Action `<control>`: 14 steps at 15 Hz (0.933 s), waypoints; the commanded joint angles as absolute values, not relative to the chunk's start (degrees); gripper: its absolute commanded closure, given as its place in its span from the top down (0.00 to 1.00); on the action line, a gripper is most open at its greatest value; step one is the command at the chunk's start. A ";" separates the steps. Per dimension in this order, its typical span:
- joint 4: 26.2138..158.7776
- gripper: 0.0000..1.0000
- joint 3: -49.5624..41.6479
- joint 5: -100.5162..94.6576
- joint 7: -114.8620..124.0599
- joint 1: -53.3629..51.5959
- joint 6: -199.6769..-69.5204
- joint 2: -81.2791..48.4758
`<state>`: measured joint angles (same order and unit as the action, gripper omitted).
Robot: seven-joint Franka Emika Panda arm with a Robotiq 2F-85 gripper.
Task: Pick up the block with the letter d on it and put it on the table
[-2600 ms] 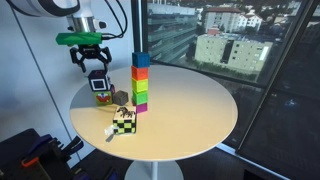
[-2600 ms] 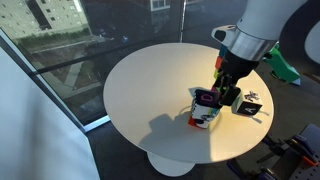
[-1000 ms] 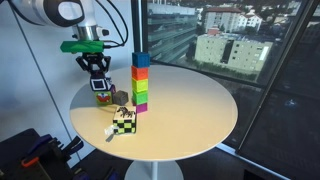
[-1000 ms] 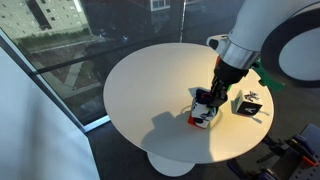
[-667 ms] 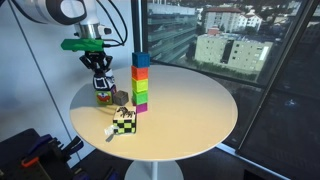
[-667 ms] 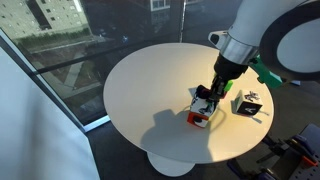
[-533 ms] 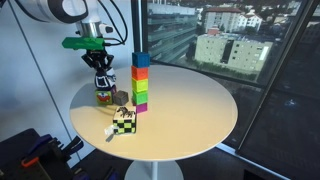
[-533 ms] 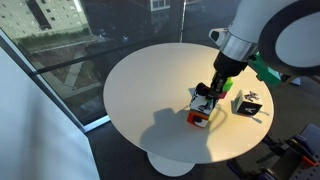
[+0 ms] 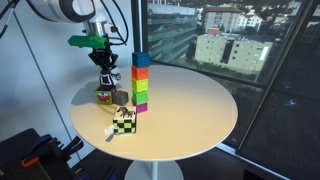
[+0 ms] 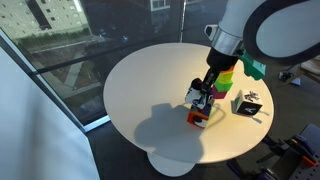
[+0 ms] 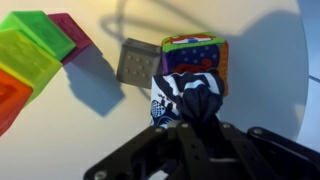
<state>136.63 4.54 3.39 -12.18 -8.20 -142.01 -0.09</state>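
The block with the letter d (image 11: 183, 92), dark navy with pale patches, is clamped between my gripper's (image 11: 190, 112) fingers. In both exterior views the block (image 9: 104, 80) (image 10: 198, 97) hangs just above a red-green-yellow cube (image 9: 103, 97) (image 10: 198, 117), with the gripper (image 9: 104, 78) (image 10: 202, 93) shut on it. The wrist view shows that cube (image 11: 196, 53) right behind the held block. All of this is over the round cream table (image 9: 190, 110) (image 10: 150, 80), near its edge.
A tower of coloured blocks (image 9: 140, 80) (image 11: 30, 55) stands beside the cube. A black and yellow-green checkered cube (image 9: 123, 121) (image 10: 250, 105) lies near the table's rim. A small grey square piece (image 11: 135, 62) rests between tower and cube. Dark windows stand beside the table.
The jaws have closed on the block with the letter d. The gripper has shifted slightly up and toward the tower with the block in it.
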 commanded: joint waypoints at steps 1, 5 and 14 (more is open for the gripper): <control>131.85 0.06 5.20 1.63 -8.09 -7.49 -139.62 -3.31; 128.85 0.06 5.21 1.24 -6.13 -7.55 -138.95 -5.71; 126.98 0.83 5.17 0.96 -4.49 -7.62 -139.35 -7.54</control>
<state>128.54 4.60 2.64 -6.59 -8.21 -140.66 -7.09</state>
